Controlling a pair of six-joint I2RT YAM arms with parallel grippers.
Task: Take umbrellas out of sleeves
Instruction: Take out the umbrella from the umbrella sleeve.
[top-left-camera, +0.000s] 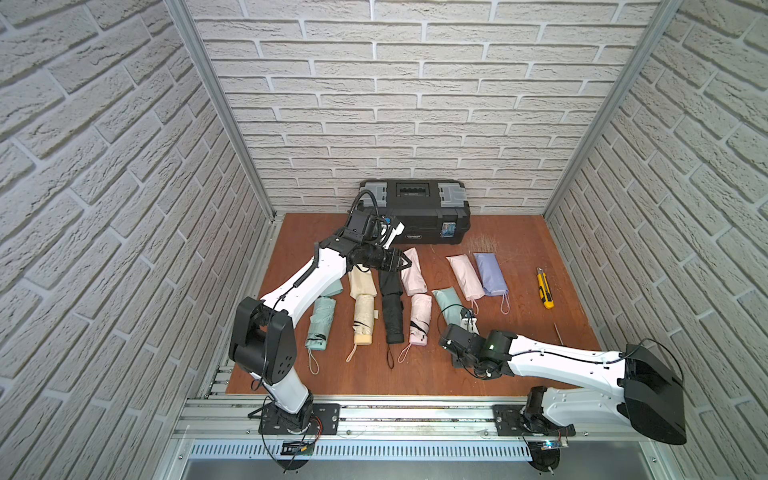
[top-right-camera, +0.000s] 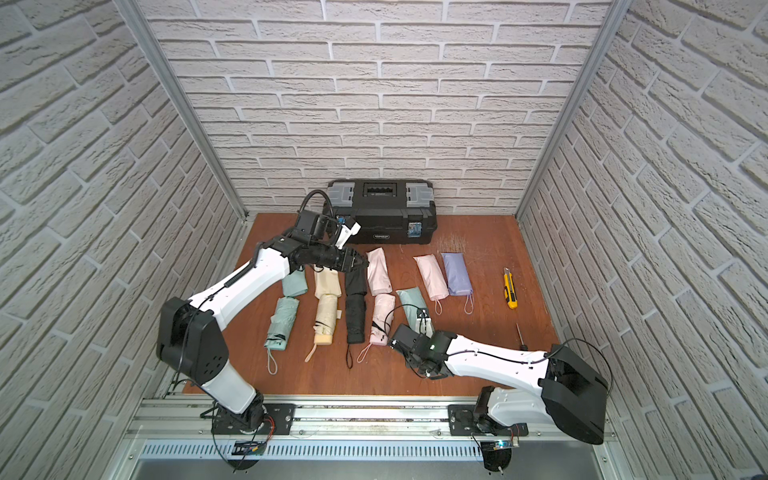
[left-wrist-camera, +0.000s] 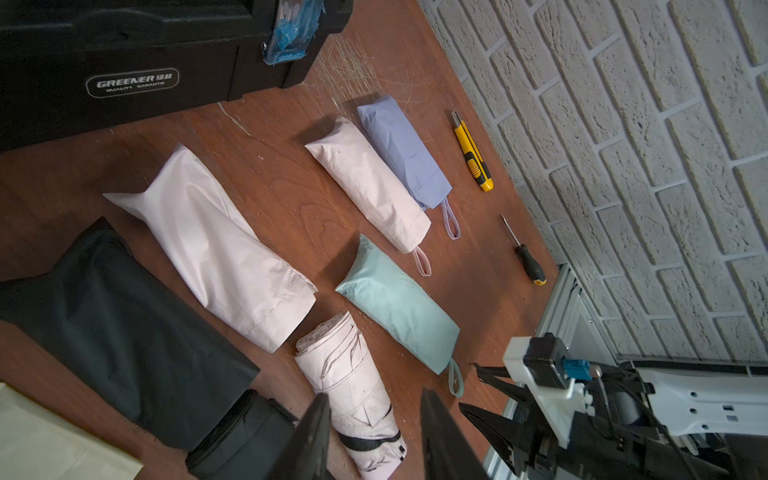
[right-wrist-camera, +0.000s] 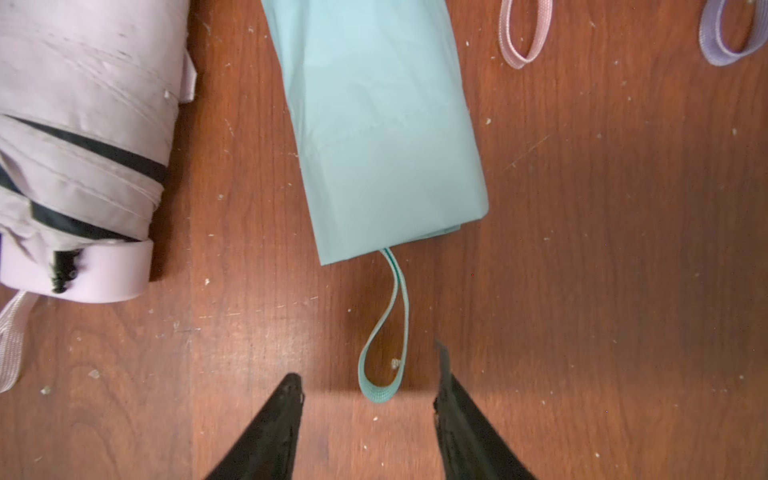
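- Against the far edge of the tabletop (top-left-camera: 519, 365): a black toolbox (top-left-camera: 415, 208).
- From near the left edge to the middle, in a row: four bare umbrellas, namely mint umbrella (top-left-camera: 321, 322), cream umbrella (top-left-camera: 365, 318), black umbrella (top-left-camera: 392, 318) and pink umbrella (top-left-camera: 419, 318), wrist loops toward the near edge.
- Just beyond each, toward the far edge: an empty sleeve of the same colour, namely mint sleeve (top-left-camera: 332, 286), cream sleeve (top-left-camera: 360, 281), black sleeve (top-left-camera: 388, 279) and pink sleeve (top-left-camera: 413, 272).
- Around the middle: a sleeved mint umbrella (right-wrist-camera: 374, 124), its wrist loop (right-wrist-camera: 376, 390) trailing toward the near edge.
- Nearer the right edge, side by side: a sleeved pink umbrella (top-left-camera: 465, 276) and a sleeved lavender umbrella (top-left-camera: 490, 274).
- By the right edge: a yellow utility knife (top-left-camera: 545, 289), with a screwdriver (left-wrist-camera: 525, 259) closer to the near edge.
- Right gripper (right-wrist-camera: 369, 370): jaws apart, one tip on either side of the loop's end, touching nothing.
- Left gripper (left-wrist-camera: 374, 395): jaws parted and empty, raised by the far end of the black sleeve.
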